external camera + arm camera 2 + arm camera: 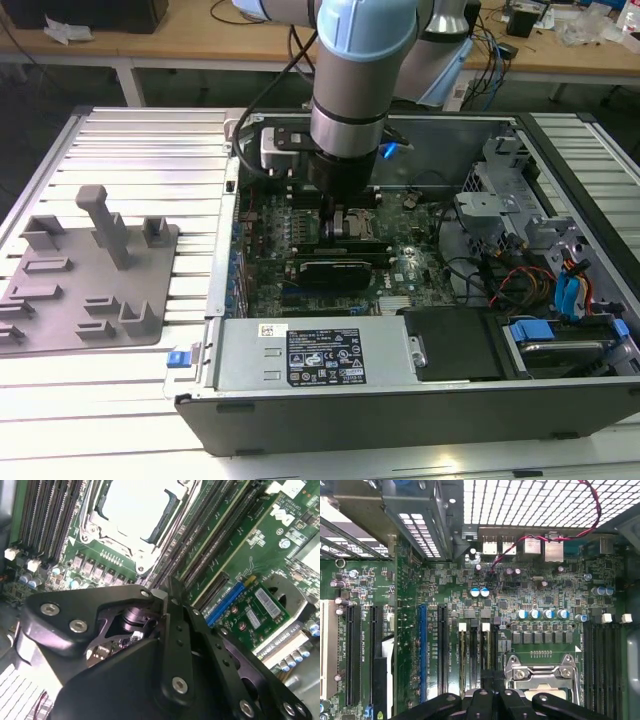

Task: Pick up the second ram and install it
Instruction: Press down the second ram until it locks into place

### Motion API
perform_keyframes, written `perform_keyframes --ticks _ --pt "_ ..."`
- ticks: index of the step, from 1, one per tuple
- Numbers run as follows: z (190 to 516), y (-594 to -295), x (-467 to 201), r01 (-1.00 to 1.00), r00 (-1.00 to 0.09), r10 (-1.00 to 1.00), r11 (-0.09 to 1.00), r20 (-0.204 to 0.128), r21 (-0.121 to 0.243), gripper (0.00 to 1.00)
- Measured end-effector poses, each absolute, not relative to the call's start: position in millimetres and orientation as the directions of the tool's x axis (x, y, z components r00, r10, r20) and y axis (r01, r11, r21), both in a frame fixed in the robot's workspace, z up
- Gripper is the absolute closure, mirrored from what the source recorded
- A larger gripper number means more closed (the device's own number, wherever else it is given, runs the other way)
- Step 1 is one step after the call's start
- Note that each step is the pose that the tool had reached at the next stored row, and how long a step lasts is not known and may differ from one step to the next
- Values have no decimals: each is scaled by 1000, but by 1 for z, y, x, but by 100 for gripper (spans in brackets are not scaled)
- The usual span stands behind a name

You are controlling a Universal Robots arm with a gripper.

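Exterior view: the gripper (345, 215) sits low inside the open computer case (400, 400), over the motherboard (290, 250) beside the processor socket (132, 510). The gripper is shut. The grey fixture plate (85, 290) lies well apart on the exterior view's left.

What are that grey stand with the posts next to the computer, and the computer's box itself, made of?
The grey stand looks like matte plastic, maybe printed: one flat colour, soft edges, no shine. The computer's box looks like sheet metal, painted dark outside and bare grey inside, with thin folded walls. The slatted table under both looks like ribbed aluminium, pale and faintly glossy.
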State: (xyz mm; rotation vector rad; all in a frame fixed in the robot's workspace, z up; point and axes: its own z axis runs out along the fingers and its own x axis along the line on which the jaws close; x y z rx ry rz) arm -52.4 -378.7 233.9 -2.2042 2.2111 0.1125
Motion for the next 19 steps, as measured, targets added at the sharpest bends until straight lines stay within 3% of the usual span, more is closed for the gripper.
perform_keyframes --ticks 3,19 --pt "257 -379 -53 -999 -4 -998 2 -62 39 92" --pt "257 -379 -12 -999 -4 -998 2 -62 40 92"
